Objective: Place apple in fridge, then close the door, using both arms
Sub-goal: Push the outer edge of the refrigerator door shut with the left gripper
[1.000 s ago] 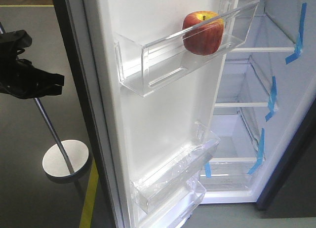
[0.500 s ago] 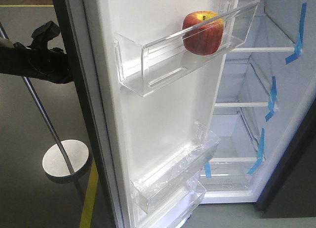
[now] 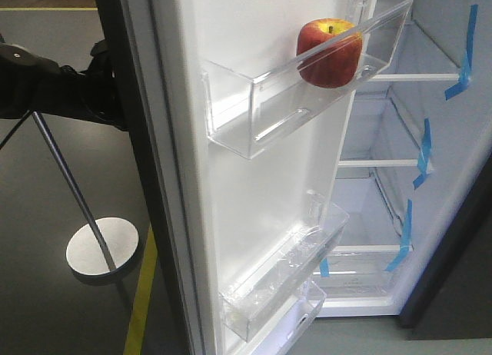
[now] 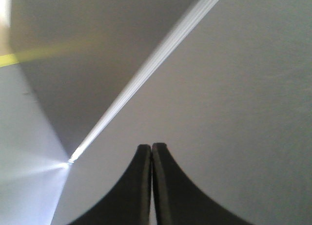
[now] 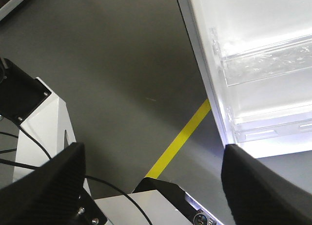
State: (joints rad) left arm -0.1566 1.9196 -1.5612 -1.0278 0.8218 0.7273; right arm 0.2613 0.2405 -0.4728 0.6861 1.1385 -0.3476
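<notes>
- The left end effector had its tips pressed together, empty, pointed at the dark outer face of the door; contact could not be told.
- The right end effector gaped wide, empty, above the floor near the door's lower bins.
- The apple sat in the upper door bin, top centre, beside the open fridge.
- A sharp shove might jolt the apple out, and the right arm might get caught in the closing gap.
- No writing was readable, only blue tape strips.
</notes>
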